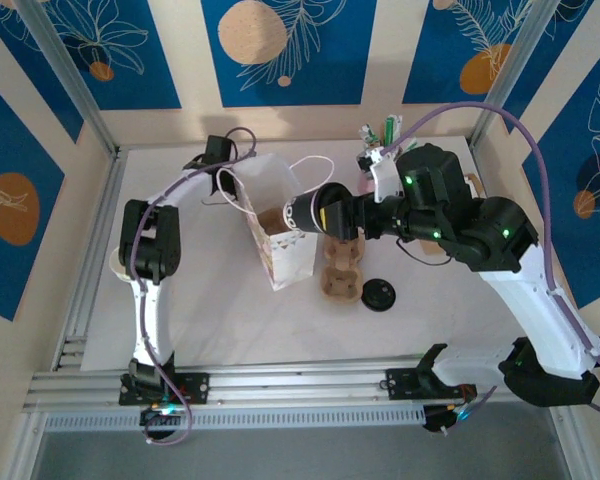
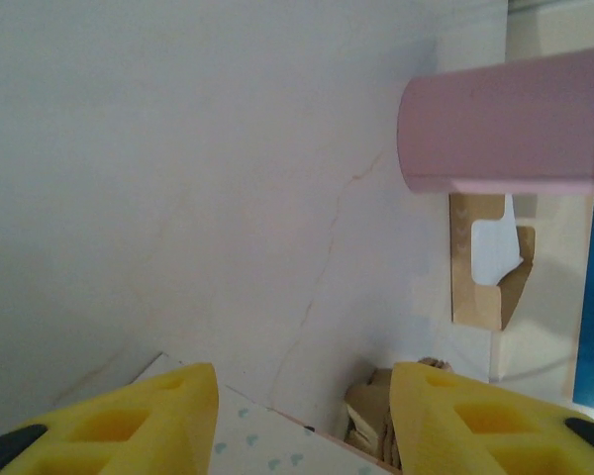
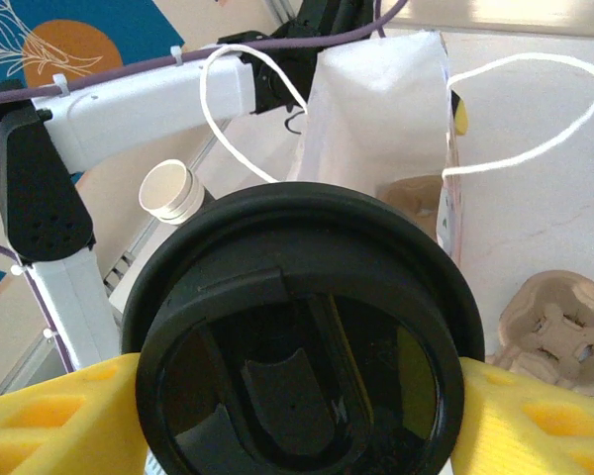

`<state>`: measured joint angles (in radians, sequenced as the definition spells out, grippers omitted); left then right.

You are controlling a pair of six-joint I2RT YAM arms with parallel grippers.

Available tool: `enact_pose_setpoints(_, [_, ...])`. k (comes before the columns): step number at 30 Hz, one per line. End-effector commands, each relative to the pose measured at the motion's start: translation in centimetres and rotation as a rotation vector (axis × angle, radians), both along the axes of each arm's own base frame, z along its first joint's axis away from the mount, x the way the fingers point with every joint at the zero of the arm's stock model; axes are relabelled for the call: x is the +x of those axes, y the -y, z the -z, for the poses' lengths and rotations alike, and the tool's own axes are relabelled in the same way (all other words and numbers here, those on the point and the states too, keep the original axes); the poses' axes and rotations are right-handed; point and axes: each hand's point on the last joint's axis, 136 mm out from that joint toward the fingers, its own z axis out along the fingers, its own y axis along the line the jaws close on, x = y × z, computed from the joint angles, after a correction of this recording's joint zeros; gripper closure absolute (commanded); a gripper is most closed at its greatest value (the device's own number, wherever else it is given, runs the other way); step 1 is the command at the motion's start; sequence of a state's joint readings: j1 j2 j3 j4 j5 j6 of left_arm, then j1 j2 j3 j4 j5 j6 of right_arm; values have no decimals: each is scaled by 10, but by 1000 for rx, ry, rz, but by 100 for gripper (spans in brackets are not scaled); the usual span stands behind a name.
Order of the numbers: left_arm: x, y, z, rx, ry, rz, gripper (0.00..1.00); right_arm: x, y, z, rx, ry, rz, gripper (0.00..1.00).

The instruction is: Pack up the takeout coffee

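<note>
The takeout coffee [image 1: 302, 213] lies on its side in the air, its black lid [image 3: 297, 336] turned away from the mouth of a white paper bag [image 1: 277, 240]. My right gripper [image 1: 322, 215] is shut on the cup's body, and its yellow fingers [image 3: 49, 421] press both sides just behind the lid. The bag [image 3: 376, 109] stands upright and open at mid-table, with something brown inside. My left gripper [image 1: 225, 170] straddles the bag's far end. Its fingers [image 2: 139, 421] sit on either side of the heart-printed panel [image 2: 267, 445], not holding it.
A cardboard cup carrier [image 1: 342, 270] lies just right of the bag, with a loose black lid [image 1: 378, 295] beside it. A lidless cream cup [image 1: 117, 265] stands by the left arm. A pink cup [image 2: 505, 124] and small items [image 1: 375, 135] sit at the back.
</note>
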<state>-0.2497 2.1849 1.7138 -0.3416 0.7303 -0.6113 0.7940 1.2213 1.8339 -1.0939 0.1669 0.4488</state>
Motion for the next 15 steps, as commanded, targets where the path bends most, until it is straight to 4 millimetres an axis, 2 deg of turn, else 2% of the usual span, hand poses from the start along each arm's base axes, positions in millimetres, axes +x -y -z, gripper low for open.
enact_pose_setpoints(1, [-11, 16, -42, -55, 103, 49, 51, -3, -1, -9, 29, -11, -9, 30])
enact_pose_setpoints(10, [-43, 41, -29, -53, 82, 99, 52, -1, -1, -1, 12, -55, 10, 30])
enact_pose_setpoints(15, [-56, 42, -27, -59, 77, 91, 52, -2, -2, 4, -3, -83, 11, 30])
